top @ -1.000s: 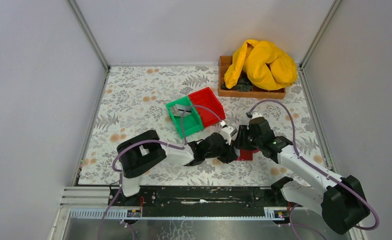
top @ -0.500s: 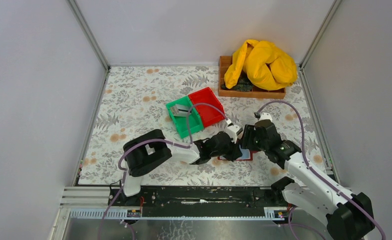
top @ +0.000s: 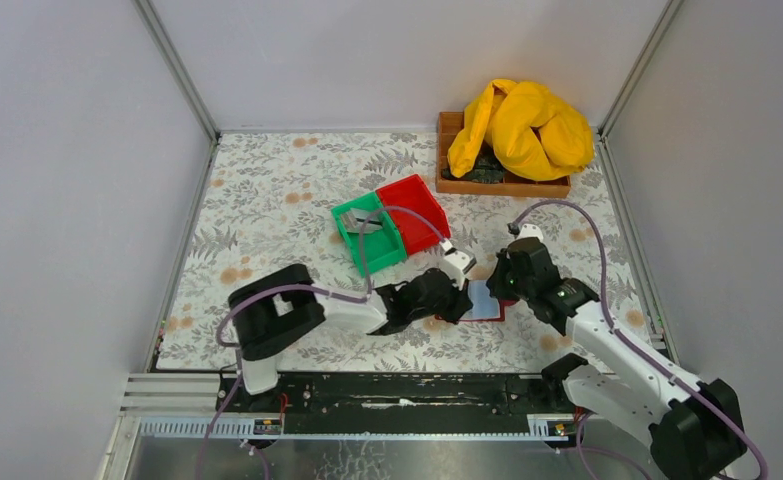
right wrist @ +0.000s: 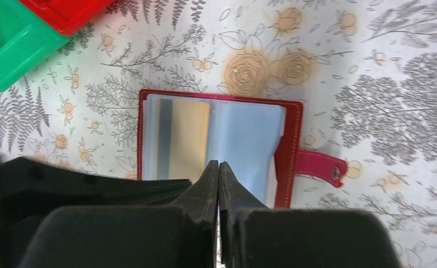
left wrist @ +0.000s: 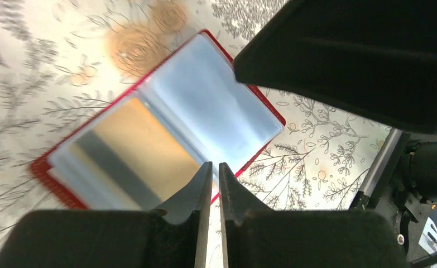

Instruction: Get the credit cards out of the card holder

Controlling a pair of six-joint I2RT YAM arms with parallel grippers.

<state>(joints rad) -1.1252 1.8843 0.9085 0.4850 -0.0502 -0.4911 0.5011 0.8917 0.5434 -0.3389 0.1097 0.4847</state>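
The card holder (top: pixel 484 299) lies open and flat on the floral table, red border up and grey-blue sleeves showing (right wrist: pixel 244 139) (left wrist: pixel 205 106). One of the credit cards (right wrist: pixel 187 138), tan with a dark stripe, sits inside the left sleeve (left wrist: pixel 132 148). My left gripper (top: pixel 462 300) hovers over the holder's left half, jaws all but together with nothing between them (left wrist: pixel 215 164). My right gripper (top: pixel 500 290) is over the holder's right side, shut and empty, its tips above the middle fold (right wrist: pixel 219 163). A pink strap tab (right wrist: pixel 320 166) sticks out to the right.
A green bin (top: pixel 369 236) with a greyish item in it and a red bin (top: pixel 415 212) stand just behind the holder. A wooden tray (top: pixel 502 185) with a yellow cloth (top: pixel 520 125) sits at the back right. Walls close in on both sides.
The card holder, partly hidden under both grippers a second ago, now lies open with its inner face showing. The right gripper has closed and moved right; the left gripper drew back slightly.
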